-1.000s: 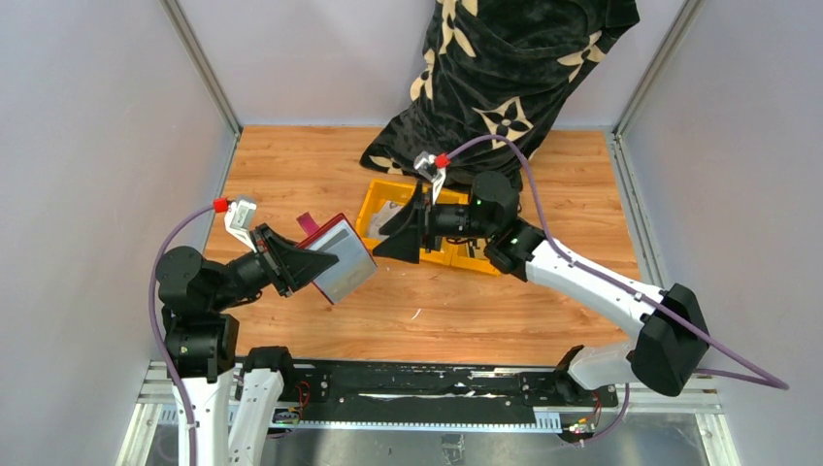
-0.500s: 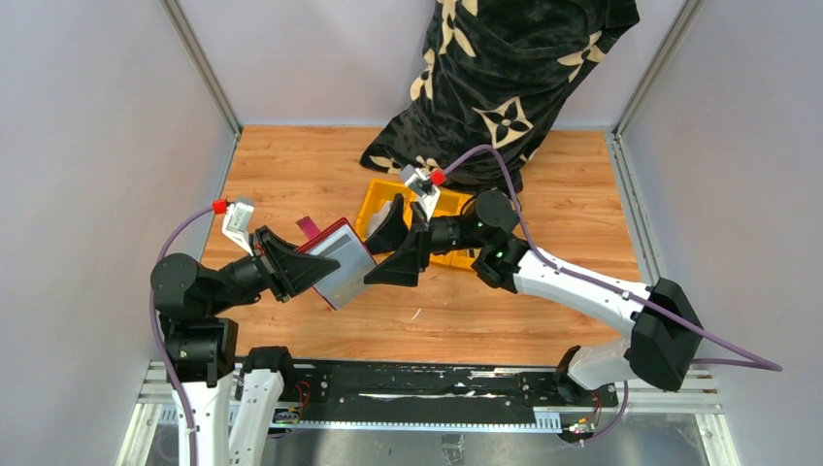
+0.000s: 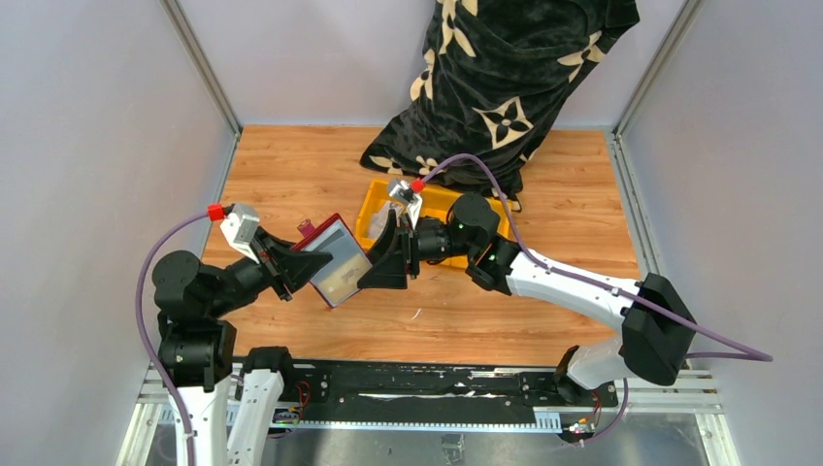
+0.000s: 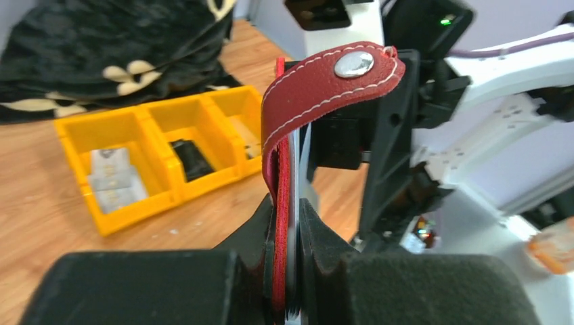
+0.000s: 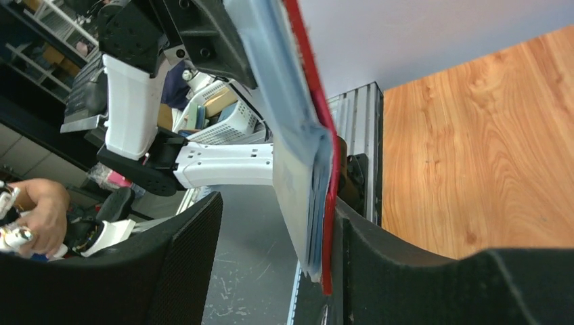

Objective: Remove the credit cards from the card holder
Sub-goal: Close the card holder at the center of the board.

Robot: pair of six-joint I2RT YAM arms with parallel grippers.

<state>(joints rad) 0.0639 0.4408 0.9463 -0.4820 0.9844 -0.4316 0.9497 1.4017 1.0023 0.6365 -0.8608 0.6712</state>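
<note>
Overhead: left gripper [image 3: 301,264] holds the card holder [image 3: 335,260] aloft, with the right gripper [image 3: 380,262] at its free edge. Left wrist — jaws clenched on red leather; credit cards [image 4: 112,177] lie in the yellow bin [image 4: 159,196]. Right wrist — fingers [image 5: 183,264] straddle the holder's cards, parted, not gripping.

You are shown a dark red card holder [image 4: 325,81] with white stitching and a silver snap [image 4: 355,64]. The credit cards [image 5: 294,176] are silvery-grey. The bin [image 3: 373,209] is bright yellow and the table [image 3: 291,165] orange-brown wood grain. The black cloth [image 3: 505,68] has cream flower motifs. The cables [image 3: 173,231] are purple.
</note>
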